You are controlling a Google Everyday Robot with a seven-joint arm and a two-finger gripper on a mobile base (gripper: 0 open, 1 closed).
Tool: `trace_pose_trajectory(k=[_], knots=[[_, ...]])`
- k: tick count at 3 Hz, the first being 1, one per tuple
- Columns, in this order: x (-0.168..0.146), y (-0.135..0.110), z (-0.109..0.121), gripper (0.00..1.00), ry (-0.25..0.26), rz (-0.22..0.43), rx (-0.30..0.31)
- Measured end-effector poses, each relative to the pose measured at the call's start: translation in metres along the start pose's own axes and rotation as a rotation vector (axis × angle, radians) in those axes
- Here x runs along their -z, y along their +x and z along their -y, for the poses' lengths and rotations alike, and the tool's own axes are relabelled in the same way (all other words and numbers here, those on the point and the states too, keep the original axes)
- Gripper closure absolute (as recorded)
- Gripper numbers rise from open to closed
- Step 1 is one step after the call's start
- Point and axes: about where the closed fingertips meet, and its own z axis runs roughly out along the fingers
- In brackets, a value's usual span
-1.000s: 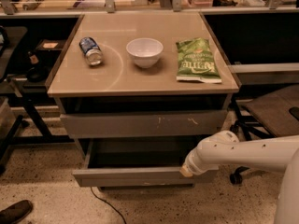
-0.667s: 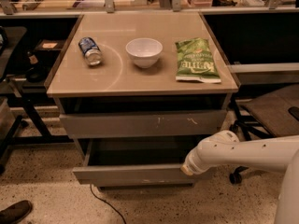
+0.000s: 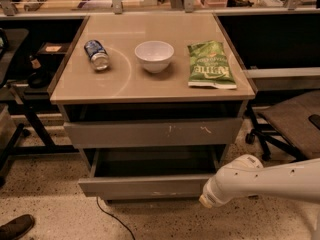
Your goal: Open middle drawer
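A: How far along is the task judged to be?

B: The middle drawer [image 3: 145, 186] is seen at 6 o'clock in the picture. It is drawn well forward of the cabinet, and its dark inside is laid open from above. The opening is judged largely done. At most a little more travel may be left, and the arm is yet to be taken away.

A: Where is the gripper found?

B: The gripper [image 3: 204, 200] is placed at 5 o'clock, at the end of the white arm [image 3: 270, 181], close against the right end of the drawer's front. Whether it is set wide, narrow, or closed on that front cannot be told.

A: What is held in the containers?

B: Nothing is made out in the part of the drawer that is shown. Its back is hidden under the scratched drawer front [image 3: 150, 132] above it. On the tabletop [image 3: 125, 81], the white bowl [image 3: 154, 55] at 12 o'clock is seen with nothing in it. The can [image 3: 96, 54] at 11 o'clock is laid on its side, and the green chip bag [image 3: 210, 64] at 1 o'clock is laid flat.
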Motion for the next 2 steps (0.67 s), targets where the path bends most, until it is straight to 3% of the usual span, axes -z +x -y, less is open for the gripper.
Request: trace_pose_trajectory(k=[2], knots=[[-0.0003, 0.0002, -0.0002, 0.35, -0.001, 0.0, 0.002]])
